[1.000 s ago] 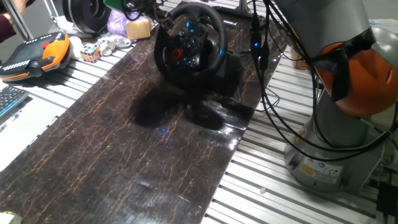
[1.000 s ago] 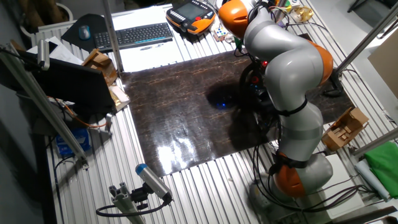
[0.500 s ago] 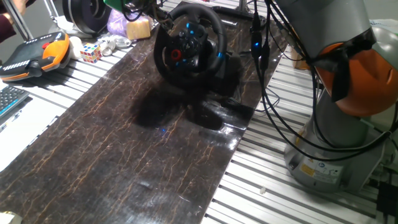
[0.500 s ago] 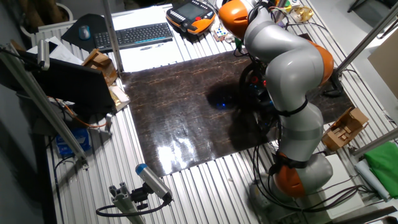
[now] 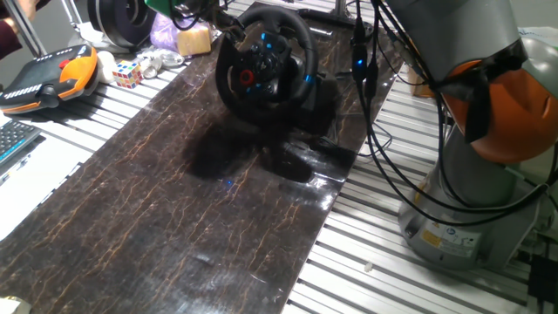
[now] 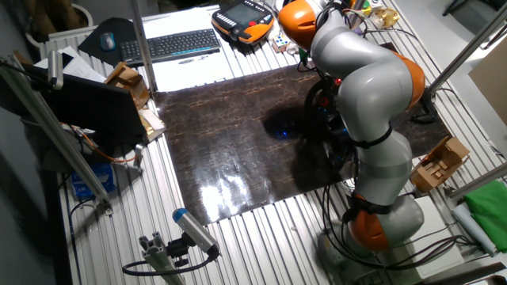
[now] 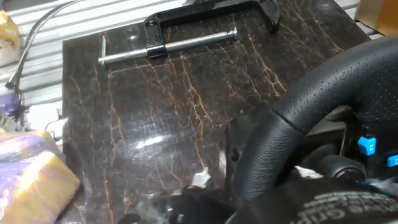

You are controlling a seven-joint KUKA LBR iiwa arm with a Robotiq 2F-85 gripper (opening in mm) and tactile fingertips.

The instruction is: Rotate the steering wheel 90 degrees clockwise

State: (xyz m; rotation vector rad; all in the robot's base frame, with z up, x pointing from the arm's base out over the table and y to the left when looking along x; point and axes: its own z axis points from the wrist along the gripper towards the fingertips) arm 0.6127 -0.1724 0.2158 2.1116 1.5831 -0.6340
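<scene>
The black steering wheel (image 5: 264, 61) stands on its bulky base at the far end of the dark marbled mat (image 5: 200, 201), with a red hub button and blue lights showing. My gripper (image 5: 228, 29) is at the wheel's upper left rim, its jaws hidden among cables. In the hand view the thick rim (image 7: 311, 118) fills the right side very close up, with blue buttons by it. The fingers do not show clearly there. In the other fixed view my arm (image 6: 364, 79) hides most of the wheel (image 6: 323, 107).
A black C-clamp (image 7: 186, 34) lies on the mat behind the wheel. A yellow sponge (image 5: 196, 39), a Rubik's cube (image 5: 126, 74), a black spool ring (image 5: 122, 19) and an orange teach pendant (image 5: 52, 78) sit at the left. Cables (image 5: 375, 105) hang beside the robot base (image 5: 471, 209).
</scene>
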